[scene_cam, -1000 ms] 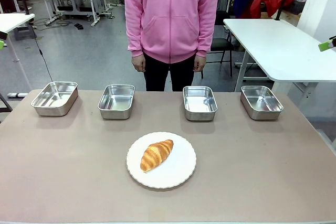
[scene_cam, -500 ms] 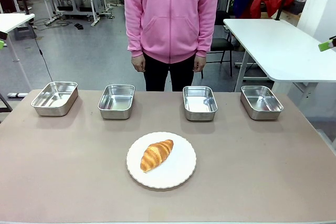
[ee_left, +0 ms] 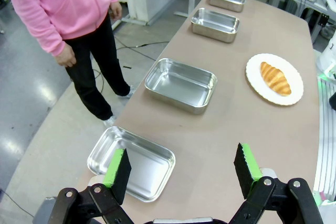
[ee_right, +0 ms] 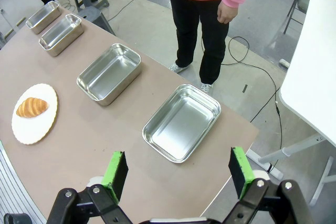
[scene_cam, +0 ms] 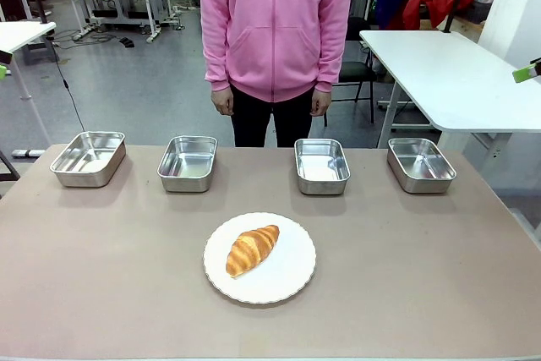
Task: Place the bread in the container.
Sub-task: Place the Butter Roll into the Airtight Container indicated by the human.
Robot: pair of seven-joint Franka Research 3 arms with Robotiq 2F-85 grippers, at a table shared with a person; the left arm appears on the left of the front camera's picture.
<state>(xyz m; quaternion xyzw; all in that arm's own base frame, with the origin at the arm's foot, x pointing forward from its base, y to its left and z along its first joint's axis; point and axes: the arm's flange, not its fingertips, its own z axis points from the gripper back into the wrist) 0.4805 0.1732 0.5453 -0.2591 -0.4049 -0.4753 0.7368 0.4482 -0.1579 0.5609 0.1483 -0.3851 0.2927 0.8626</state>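
Observation:
The bread (scene_cam: pixel 252 248), a golden-brown croissant, lies on a round white plate (scene_cam: pixel 292 281) at the middle of the table. It also appears in the left wrist view as the bread (ee_left: pixel 275 77) and in the right wrist view as the bread (ee_right: pixel 32 107). Several shiny steel containers stand in a row along the table's far side, among them one container (scene_cam: pixel 188 162) left of centre and another container (scene_cam: pixel 321 166) right of centre. My left gripper (ee_left: pixel 182 173) hangs open above the table's left end, over a container (ee_left: pixel 131 163). My right gripper (ee_right: pixel 179 173) hangs open above the right end, near a container (ee_right: pixel 182 121).
A person in a pink hoodie (scene_cam: pixel 275 23) stands at the far side, hands down at the sides. Another white table (scene_cam: pixel 448 73) stands beyond the right corner. The brown table surface (scene_cam: pixel 423 276) around the plate is bare.

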